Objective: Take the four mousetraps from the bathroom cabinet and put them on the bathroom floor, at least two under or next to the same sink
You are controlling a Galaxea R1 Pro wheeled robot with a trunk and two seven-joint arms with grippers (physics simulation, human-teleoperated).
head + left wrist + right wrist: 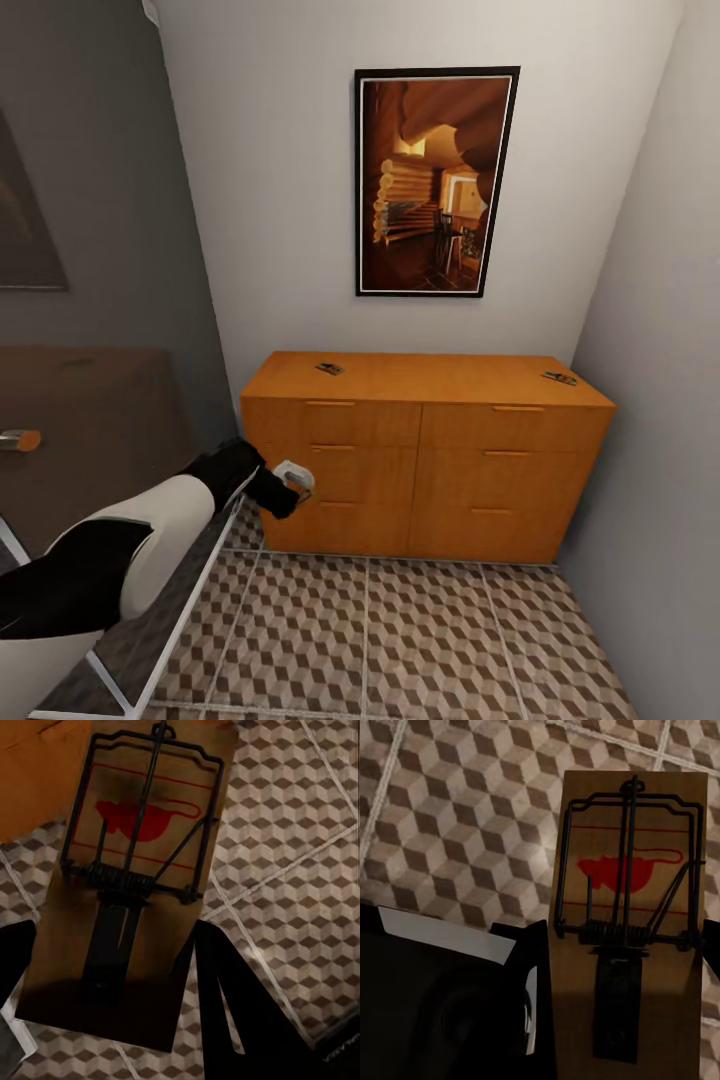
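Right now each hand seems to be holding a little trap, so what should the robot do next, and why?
Probably turn away toward the sink. The left gripper and right gripper each hold a mousetrap above the floor, and two more wait on the cabinet.

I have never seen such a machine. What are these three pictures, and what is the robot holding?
This is a simulated two-armed robot in a bathroom. The large picture comes from its head camera: its left arm reaches toward an orange cabinet, and two small mousetraps lie on the cabinet top. The floor has cube-patterned tiles. The other two pictures come from cameras at each wrist. The left tool holds a mousetrap between its dark fingers, and the right tool holds another mousetrap. Both hang above the tiles.
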